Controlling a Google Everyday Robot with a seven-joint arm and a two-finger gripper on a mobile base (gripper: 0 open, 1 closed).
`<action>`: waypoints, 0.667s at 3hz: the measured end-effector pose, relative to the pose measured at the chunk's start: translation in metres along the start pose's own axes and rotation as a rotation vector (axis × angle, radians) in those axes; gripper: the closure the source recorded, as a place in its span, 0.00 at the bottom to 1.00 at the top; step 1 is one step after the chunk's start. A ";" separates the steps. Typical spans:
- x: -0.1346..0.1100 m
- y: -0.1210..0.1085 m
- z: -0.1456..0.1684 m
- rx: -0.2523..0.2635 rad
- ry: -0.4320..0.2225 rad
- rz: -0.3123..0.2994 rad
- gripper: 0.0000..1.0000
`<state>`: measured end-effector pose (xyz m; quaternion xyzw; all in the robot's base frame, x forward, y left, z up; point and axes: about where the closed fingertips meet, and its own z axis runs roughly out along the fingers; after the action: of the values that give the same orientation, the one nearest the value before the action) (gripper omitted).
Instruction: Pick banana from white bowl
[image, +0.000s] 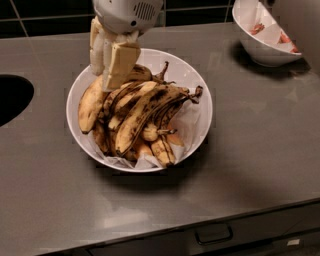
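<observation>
The wide white bowl (197, 87), lined with white paper, stands at the middle of the grey counter and holds several bananas. The plump, dull yellow-tan banana (89, 107) is held in my gripper, being lifted at the bowl's left side. My gripper (109, 62) hangs over the bowl's upper-left part, above the other bananas. Slimmer bananas with heavy black streaks (145, 107) are piled across the middle of the bowl.
A deeper white bowl (265, 50) with paper and reddish fruit stands at the back right. A dark round sink opening (12, 97) is at the left edge. The counter's front edge and a drawer handle (214, 234) are below.
</observation>
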<state>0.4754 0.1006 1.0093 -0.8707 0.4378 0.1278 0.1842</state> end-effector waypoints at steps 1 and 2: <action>-0.017 0.004 -0.018 0.040 0.044 -0.018 1.00; -0.038 0.006 -0.039 0.119 0.068 -0.044 1.00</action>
<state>0.4508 0.1072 1.0573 -0.8715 0.4314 0.0678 0.2232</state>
